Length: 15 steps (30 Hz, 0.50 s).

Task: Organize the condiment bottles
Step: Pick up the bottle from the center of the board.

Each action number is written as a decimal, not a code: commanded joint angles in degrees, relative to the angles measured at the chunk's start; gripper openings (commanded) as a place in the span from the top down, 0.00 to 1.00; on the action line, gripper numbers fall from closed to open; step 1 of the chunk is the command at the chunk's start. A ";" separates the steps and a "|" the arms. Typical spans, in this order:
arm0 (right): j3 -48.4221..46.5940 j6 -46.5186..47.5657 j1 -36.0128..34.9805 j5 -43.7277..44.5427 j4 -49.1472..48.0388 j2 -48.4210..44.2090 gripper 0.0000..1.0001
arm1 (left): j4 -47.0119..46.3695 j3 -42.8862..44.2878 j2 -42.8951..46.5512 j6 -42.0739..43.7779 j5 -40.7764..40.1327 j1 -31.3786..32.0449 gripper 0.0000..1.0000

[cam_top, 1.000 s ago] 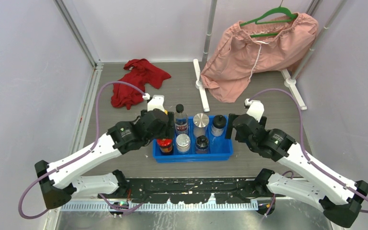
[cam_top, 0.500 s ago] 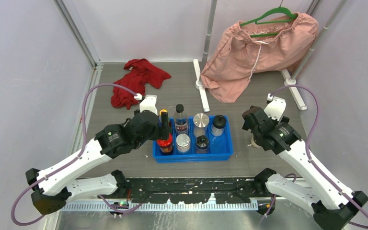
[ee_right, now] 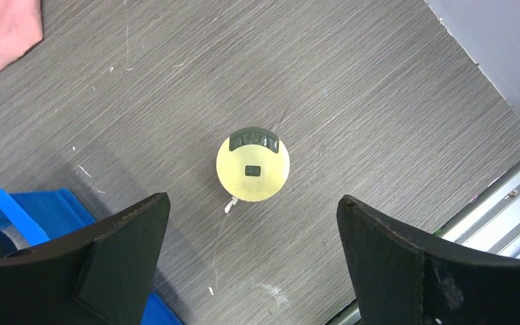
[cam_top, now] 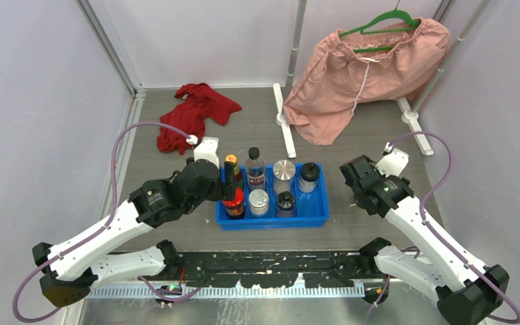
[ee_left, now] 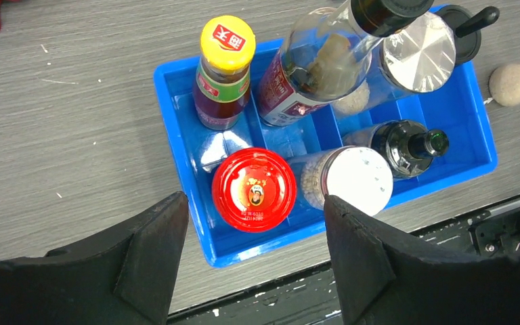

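Several condiment bottles stand in the blue tray (ee_left: 169, 108): a yellow-capped dark bottle (ee_left: 227, 44), a clear bottle with a black cap (ee_left: 311, 61), a silver-capped jar (ee_left: 416, 51), a black-capped shaker (ee_left: 464, 27), a red-capped jar (ee_left: 254, 189), a white-capped jar (ee_left: 355, 179) and a dark bottle (ee_left: 406, 145). My left gripper (ee_left: 254, 264) is open and empty above the tray's near left corner, over the red cap. A small, round beige object lies alone on the table right of the tray. My right gripper (ee_right: 252, 264) is open and empty above it.
A red cloth (cam_top: 193, 115) lies at the back left. Pink shorts on a green hanger (cam_top: 365, 68) hang on a white rack at the back right. The tray's corner (ee_right: 40, 210) is left of the right gripper, and the table's metal edge (ee_right: 508, 210) is close on its right.
My left gripper has moved only a little, near the yellow-capped bottle at the tray's back left. My right arm has swung right, away from the tray, over the beige object.
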State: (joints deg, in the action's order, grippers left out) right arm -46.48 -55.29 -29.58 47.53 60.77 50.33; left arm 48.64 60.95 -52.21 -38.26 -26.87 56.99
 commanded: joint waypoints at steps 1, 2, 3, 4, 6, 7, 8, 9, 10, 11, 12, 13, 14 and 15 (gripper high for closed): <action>1.21 -5.10 1.20 2.50 -2.71 1.87 0.00 | -1.53 -0.44 0.73 1.39 0.50 0.22 0.26; 1.91 -5.33 1.33 2.15 -3.76 2.14 0.00 | -1.50 -0.40 0.64 1.47 0.58 0.21 0.26; 2.60 -5.53 1.42 1.61 -4.76 2.52 0.00 | -1.41 -0.39 0.68 1.47 0.71 0.22 0.26; 3.17 -5.73 1.71 1.26 -5.53 2.96 0.00 | -1.31 -0.51 0.82 1.59 0.61 0.21 0.26; 3.69 -6.25 1.86 1.03 -6.19 3.47 0.00 | -1.25 -0.49 1.19 1.74 0.50 0.22 0.26; 3.92 -6.31 1.90 1.15 -6.60 3.47 0.01 | -1.08 -0.56 1.37 1.78 0.42 0.22 0.26; 4.07 -6.19 2.21 1.21 -7.08 3.41 0.00 | -1.02 -0.53 1.48 1.85 0.32 0.21 0.26; 4.27 -5.96 2.64 0.85 -7.51 3.54 0.01 | -1.07 -0.58 1.57 1.87 0.30 0.20 0.26; 4.50 -5.88 3.36 0.56 -7.92 3.59 0.01 | -1.19 -0.71 1.58 1.85 0.28 0.22 0.26; 4.95 -5.48 4.21 -0.24 -8.77 3.78 0.01 | -1.26 -0.78 1.50 1.79 0.40 0.20 0.25; 5.43 -4.89 5.21 -1.15 -9.58 3.90 0.01 | -1.35 -0.88 1.45 1.81 0.48 0.22 0.25; 5.85 -4.42 5.95 -2.14 -10.21 3.99 0.01 | -1.36 -0.97 1.40 1.79 0.58 0.22 0.25; 6.27 -4.00 6.78 -2.79 -10.86 3.85 0.02 | -1.28 -1.05 1.40 1.79 0.59 0.22 0.25; 6.63 -3.58 7.42 -3.23 -11.53 3.67 0.03 | -1.35 -1.20 1.40 1.74 0.63 0.22 0.25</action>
State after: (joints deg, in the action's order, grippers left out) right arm -41.32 -58.81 -24.45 45.58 53.43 54.30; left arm 48.60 60.38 -51.55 -37.04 -26.35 56.99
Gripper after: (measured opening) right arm 0.984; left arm 0.744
